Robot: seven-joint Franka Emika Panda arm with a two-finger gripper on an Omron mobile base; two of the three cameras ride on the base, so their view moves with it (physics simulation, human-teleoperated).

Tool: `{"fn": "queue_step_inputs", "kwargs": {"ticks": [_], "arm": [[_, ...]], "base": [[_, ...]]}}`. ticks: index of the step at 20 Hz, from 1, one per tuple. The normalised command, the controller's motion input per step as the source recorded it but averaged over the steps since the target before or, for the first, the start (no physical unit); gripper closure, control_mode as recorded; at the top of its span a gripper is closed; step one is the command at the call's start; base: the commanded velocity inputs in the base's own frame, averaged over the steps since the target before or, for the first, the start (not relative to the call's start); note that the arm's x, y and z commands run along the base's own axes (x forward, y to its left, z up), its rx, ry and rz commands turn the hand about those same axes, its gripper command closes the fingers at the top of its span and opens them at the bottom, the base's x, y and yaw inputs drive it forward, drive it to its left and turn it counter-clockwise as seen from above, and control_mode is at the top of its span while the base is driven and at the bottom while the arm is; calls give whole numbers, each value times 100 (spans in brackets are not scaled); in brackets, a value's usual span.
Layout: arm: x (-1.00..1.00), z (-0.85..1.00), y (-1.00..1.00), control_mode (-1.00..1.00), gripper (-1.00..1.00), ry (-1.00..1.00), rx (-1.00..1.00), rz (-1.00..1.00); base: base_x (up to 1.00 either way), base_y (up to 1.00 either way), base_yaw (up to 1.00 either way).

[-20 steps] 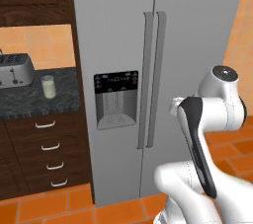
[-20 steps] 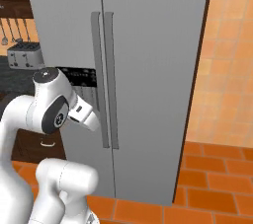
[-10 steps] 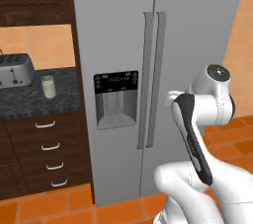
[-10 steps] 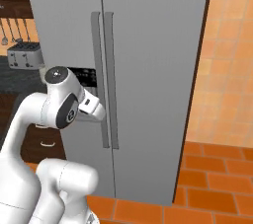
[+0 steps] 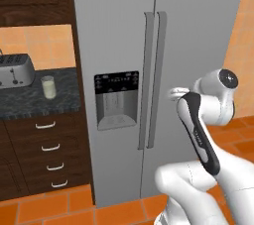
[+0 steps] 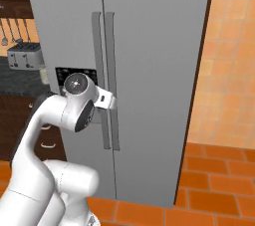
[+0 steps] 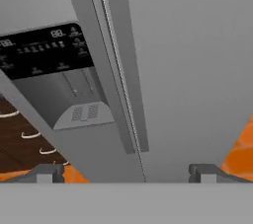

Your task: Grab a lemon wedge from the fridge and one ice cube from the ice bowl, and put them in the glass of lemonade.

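Observation:
The grey two-door fridge stands shut in front of me, its black dispenser panel on the left door. My gripper is open and empty, with dark fingertips set wide apart. It faces the lower part of the two long handles, a short way off the doors. From the base views my hand hovers just in front of the handles. The glass of lemonade stands on the dark counter left of the fridge. The lemon wedge is hidden. The ice bowl and ice cube are out of view.
A steel toaster sits on the counter beside the glass, above dark wood drawers. Kitchen utensils hang on the wall there. An orange wall stands right of the fridge, over an orange tiled floor.
The arm has swung its hand forward and up toward the fridge handles. The gripper has stayed open. The fridge doors have not moved.

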Motion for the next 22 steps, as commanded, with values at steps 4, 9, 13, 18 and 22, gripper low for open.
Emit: {"fn": "queue_step_inputs", "kwargs": {"ticks": [4, 9, 13, 18, 22], "arm": [[42, 47, -2, -100, -100, -1, -5, 7], [52, 33, 0, -100, -100, 0, -3, 0], [46, 7, 0, -100, -100, -2, 0, 0], [47, 0, 0, -100, -100, -9, 0, 0], [60, 0, 0, -100, -100, -2, 0, 0]], "base": [[0, 0, 0], [0, 0, 0], [0, 0, 0], [0, 0, 0], [0, 0, 0]]}}
